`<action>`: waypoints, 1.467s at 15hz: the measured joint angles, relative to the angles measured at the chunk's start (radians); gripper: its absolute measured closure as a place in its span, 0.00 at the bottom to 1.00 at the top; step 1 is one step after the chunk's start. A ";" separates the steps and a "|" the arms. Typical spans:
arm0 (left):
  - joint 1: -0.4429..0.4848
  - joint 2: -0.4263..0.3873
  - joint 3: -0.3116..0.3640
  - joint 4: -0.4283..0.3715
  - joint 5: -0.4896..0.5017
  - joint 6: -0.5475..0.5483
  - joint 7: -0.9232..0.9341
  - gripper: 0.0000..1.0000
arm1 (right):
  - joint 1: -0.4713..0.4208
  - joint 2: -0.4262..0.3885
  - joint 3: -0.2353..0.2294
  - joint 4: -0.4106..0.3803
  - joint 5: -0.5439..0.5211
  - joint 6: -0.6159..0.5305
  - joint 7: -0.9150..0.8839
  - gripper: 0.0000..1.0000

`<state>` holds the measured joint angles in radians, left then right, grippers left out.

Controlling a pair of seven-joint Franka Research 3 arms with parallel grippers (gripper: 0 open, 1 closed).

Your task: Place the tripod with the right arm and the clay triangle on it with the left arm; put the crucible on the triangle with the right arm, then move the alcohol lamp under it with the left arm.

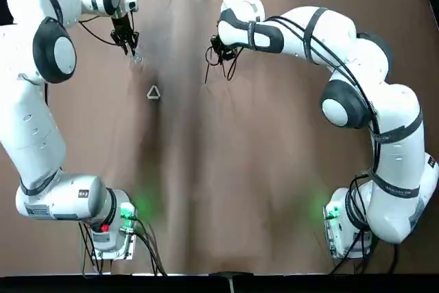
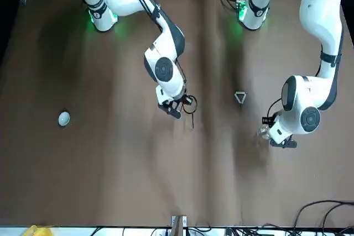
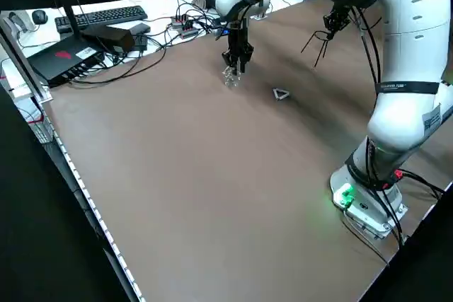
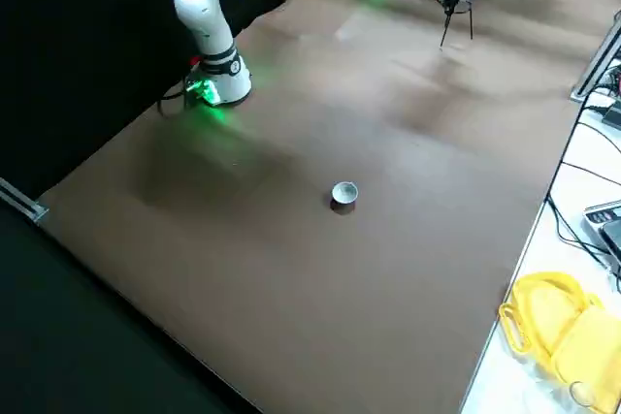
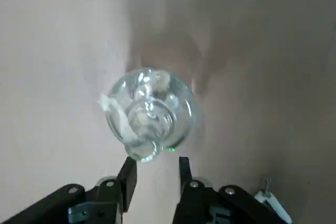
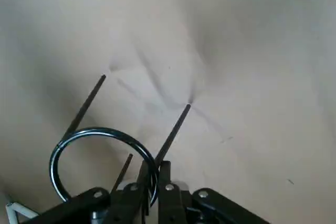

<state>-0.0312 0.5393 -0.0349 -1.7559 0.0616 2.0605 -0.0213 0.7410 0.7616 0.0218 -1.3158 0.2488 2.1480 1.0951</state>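
Note:
My right gripper [image 1: 219,49] is shut on the ring of the black wire tripod [image 6: 100,158], held tilted over the table's far middle; its legs [image 1: 206,73] point down at the cloth. In the front view the tripod [image 2: 189,106] hangs beside the right gripper [image 2: 172,110]. The clear glass alcohol lamp [image 5: 151,111] stands on the table just past my open left gripper [image 5: 155,163], near the far left [image 1: 136,57]. The white clay triangle [image 1: 153,92] lies flat a little nearer than the lamp. Far off on the right side sits the white crucible [image 2: 64,118], alone.
Brown cloth covers the table [image 1: 226,190]. Cables and a keyboard [image 3: 106,15] lie beyond the far edge, and a yellow object [image 4: 555,329] sits off the far right corner. The arm bases [image 1: 110,228] stand at the near edge.

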 joint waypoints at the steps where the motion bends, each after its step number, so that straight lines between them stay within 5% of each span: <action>1: -0.001 -0.011 -0.004 -0.005 0.000 -0.016 0.000 0.60 | 0.000 0.001 0.000 0.000 0.000 0.000 0.000 0.92; 8: -0.006 -0.096 -0.123 -0.201 0.000 -0.024 0.000 0.60 | 0.005 0.005 0.000 0.000 0.000 -0.001 -0.001 0.85; 11: -0.017 -0.098 -0.171 -0.352 0.094 0.123 0.000 0.60 | 0.004 0.005 -0.003 0.001 0.000 0.000 -0.001 0.56; 14: -0.014 -0.099 -0.171 -0.414 0.131 0.207 0.003 0.60 | -0.004 0.002 -0.012 0.016 0.000 -0.001 -0.001 0.32; 22: -0.006 -0.133 -0.201 -0.417 0.140 0.168 0.004 0.60 | -0.169 -0.113 -0.023 0.042 0.000 -0.293 -0.187 0.32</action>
<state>-0.0375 0.4060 -0.2355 -2.1731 0.2015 2.2285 -0.0169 0.5718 0.6488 -0.0016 -1.2740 0.2492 1.8555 0.9080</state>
